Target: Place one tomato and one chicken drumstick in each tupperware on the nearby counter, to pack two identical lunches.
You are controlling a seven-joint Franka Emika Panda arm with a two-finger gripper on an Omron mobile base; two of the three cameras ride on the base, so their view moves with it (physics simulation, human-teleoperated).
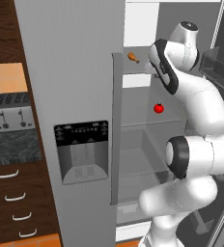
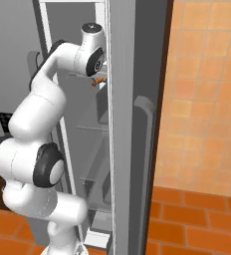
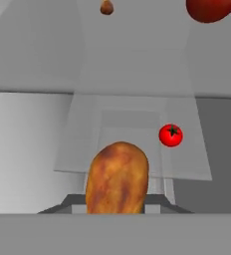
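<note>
Two tomatoes are showing in the hand view — a small glossy round one (image 3: 171, 135) with a green star on a translucent fridge shelf (image 3: 137, 172), and a second tomato (image 3: 209, 9) cut by the top edge. Browned, oval chicken drumstick (image 3: 117, 179) is sitting clenched in the gripper's (image 3: 117, 211) jaws. Arm is reaching high into the open grey fridge (image 1: 70, 72). Left base view is showing another drumstick (image 1: 133, 57), the speckled counter (image 1: 12, 147) and a silver toaster (image 1: 10, 112).

It was a kitchen: an open fridge (image 1: 85, 96) filled mid-frame, with a toaster (image 1: 10, 112) on a speckled worktop (image 1: 12, 147) at left over wooden drawers (image 1: 17, 202).
</note>
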